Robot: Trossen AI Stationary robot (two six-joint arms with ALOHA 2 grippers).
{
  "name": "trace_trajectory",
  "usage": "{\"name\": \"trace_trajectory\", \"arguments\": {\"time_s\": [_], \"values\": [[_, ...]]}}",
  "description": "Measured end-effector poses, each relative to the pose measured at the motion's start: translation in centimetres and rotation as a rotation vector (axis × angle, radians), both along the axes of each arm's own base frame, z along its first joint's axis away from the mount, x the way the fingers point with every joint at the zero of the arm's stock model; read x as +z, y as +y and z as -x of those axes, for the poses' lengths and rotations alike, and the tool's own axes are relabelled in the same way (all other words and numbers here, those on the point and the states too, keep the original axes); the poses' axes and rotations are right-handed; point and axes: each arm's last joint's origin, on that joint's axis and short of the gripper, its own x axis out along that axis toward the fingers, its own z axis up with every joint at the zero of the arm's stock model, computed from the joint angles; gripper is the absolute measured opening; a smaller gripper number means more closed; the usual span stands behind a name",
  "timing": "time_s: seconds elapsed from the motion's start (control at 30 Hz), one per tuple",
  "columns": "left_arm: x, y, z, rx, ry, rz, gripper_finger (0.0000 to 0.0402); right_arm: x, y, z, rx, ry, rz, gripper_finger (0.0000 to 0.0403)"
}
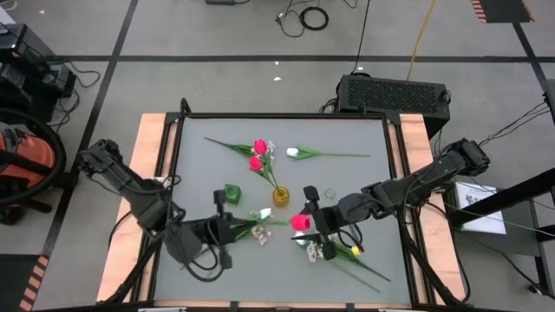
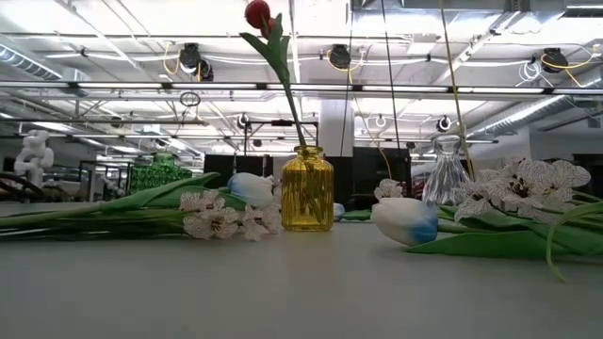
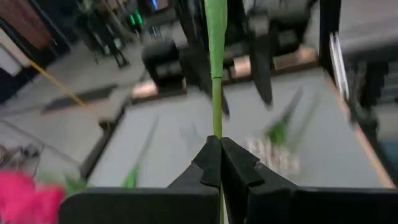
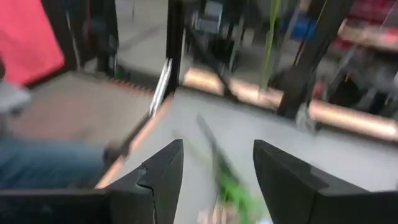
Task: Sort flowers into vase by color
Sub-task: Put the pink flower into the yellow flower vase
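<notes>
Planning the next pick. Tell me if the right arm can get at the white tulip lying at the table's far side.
Probably yes. The white tulip lies by itself on bare table beyond the yellow vase, with nothing over it, and the right hand is open and looks empty.

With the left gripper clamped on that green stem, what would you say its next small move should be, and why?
Probably bring the stem to the right gripper, to hand it over. The left gripper is shut on a thin green flower stem, lifted off the grey table, while the amber glass vase stands just ahead, already holding red tulips. I cannot tell the held flower's colour, so the matching vase is uncertain. The right gripper is open, holding nothing.
</notes>
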Motion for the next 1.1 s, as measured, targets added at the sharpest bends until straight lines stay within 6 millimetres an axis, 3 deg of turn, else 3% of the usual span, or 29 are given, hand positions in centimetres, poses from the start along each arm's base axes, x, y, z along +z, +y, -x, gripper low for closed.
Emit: {"name": "trace_trajectory", "arguments": {"time_s": [0.27,0.67,0.8,1.03,1.1], "values": [[-1.1,2.2,-3.1,-0.140,-0.183,0.062,0.0001,2.9,0.1,-0.2,0.005,-0.298,-0.043,0.0187],[-2.3,3.0,-4.8,-0.168,-0.161,0.077,0.0001,3.5,0.1,-0.1,0.003,-0.351,-0.063,0.0181],[-2.3,3.0,-4.8,-0.166,-0.163,0.074,0.0001,3.4,0.1,-0.1,0.003,-0.344,-0.062,0.0141],[-2.3,3.0,-4.8,-0.163,-0.160,0.079,0.0005,3.2,0.1,-0.2,-0.005,-0.330,-0.041,0.0016],[-2.4,3.0,-4.8,-0.146,-0.158,0.090,0.0020,3.2,0.0,-0.2,-0.039,-0.327,-0.049,0.0011]]}}
